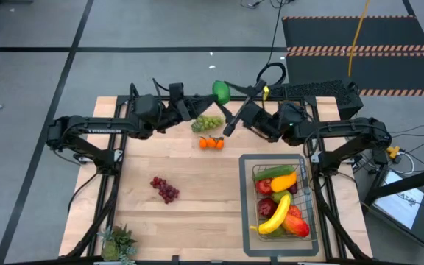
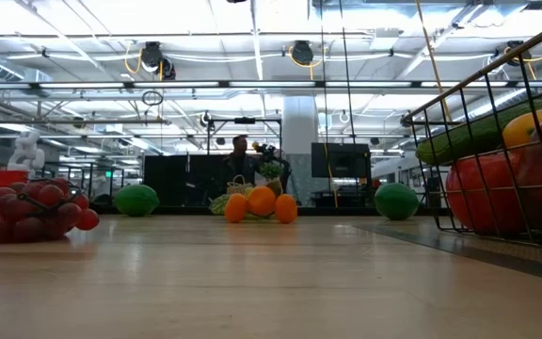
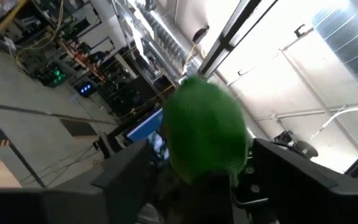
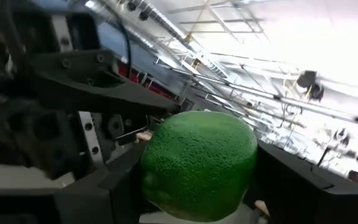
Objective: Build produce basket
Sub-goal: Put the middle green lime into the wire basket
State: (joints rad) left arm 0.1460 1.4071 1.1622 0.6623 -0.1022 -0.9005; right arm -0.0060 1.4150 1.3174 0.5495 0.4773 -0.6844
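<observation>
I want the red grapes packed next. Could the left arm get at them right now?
Probably not at once: the left gripper is busy at a green lime, raised at the table's far edge, where the right gripper meets it. The red grapes themselves lie in the open, nothing around them.

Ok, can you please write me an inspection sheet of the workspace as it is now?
Surface: wooden table, nothing spilled.
Job's things: basket on a grey tray, partly filled; green grapes, oranges and red grapes on the table; lime in the air.
Clutter: plant at a corner.
Grippers: left gripper and right gripper both at the lime; who holds it, cannot tell.
Cables: yellow cable on the floor.
Surroundings: striped mat.
</observation>
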